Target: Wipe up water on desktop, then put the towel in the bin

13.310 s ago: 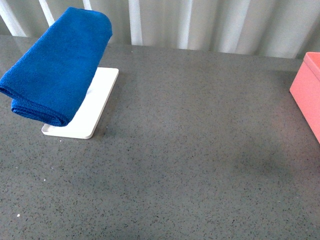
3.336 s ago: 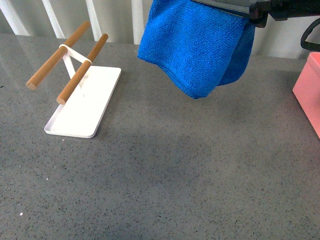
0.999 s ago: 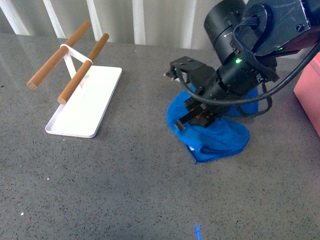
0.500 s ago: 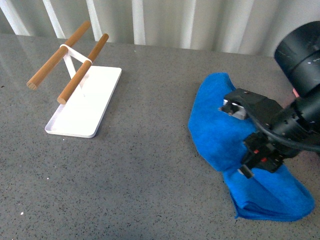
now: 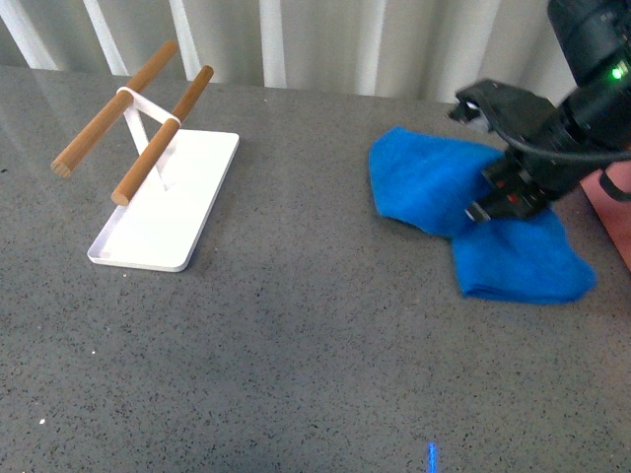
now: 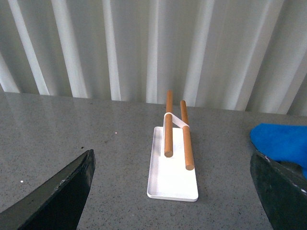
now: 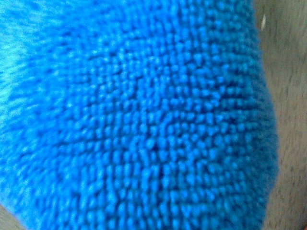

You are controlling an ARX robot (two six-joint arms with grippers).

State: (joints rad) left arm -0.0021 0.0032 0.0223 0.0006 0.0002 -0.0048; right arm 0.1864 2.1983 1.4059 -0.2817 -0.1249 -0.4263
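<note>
Towel (image 5: pixel 424 182) on table (image 5: pixel 296 345), mid-right of frame; R fingers (image 5: pixel 501 200) on it, can't tell grip; L fingers (image 6: pixel 62 191) spread apart.

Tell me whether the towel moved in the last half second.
Yes. The towel slid back toward the wall; its near end now lies roughly level with the white tray's front edge.

Soft, even light lit the desktop (image 5: pixel 296 345), with a pale sheen at its far left corner and faint shadows, while the towel (image 5: pixel 424 182) was motion-blurred, its close-up slightly soft.
</note>
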